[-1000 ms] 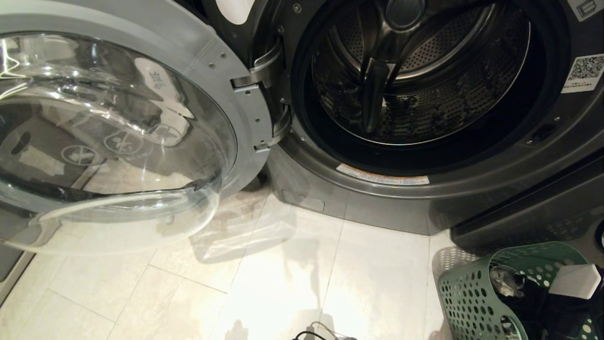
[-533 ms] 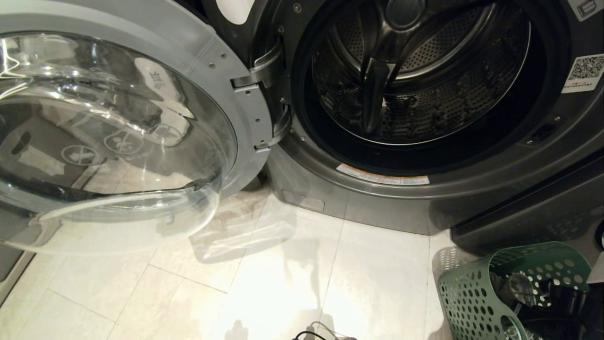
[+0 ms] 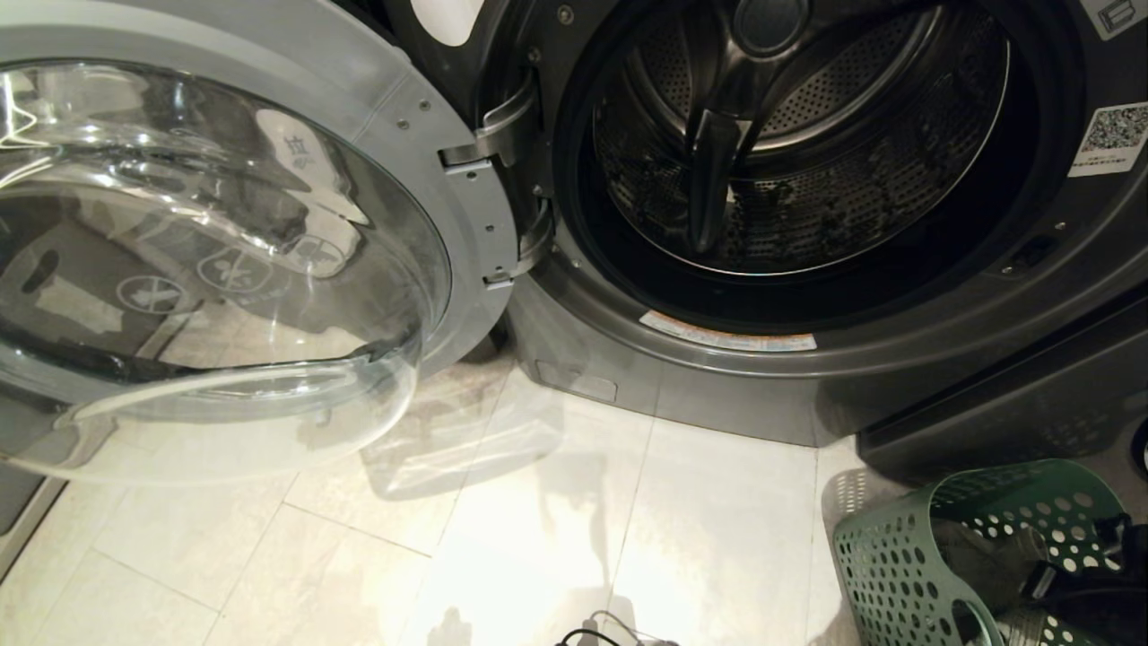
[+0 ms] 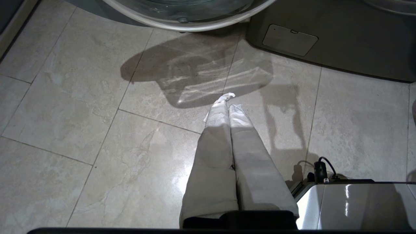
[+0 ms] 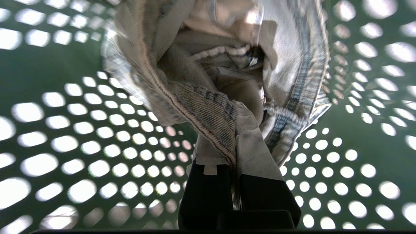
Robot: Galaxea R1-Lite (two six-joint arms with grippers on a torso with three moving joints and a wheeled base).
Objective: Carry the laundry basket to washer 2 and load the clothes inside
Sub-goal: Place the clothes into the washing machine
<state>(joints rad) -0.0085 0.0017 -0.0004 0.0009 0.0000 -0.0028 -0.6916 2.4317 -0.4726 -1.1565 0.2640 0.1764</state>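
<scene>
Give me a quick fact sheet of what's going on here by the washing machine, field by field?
Washer door: swung wide open, to the left of the drum
Drum: no clothes seen inside
Laundry basket: green, perforated, on the tiled floor at the washer's lower right
Right gripper: inside the basket, shut on a denim garment
Left gripper: shut, holding nothing, hanging over the floor
Loading: not yet begun
</scene>
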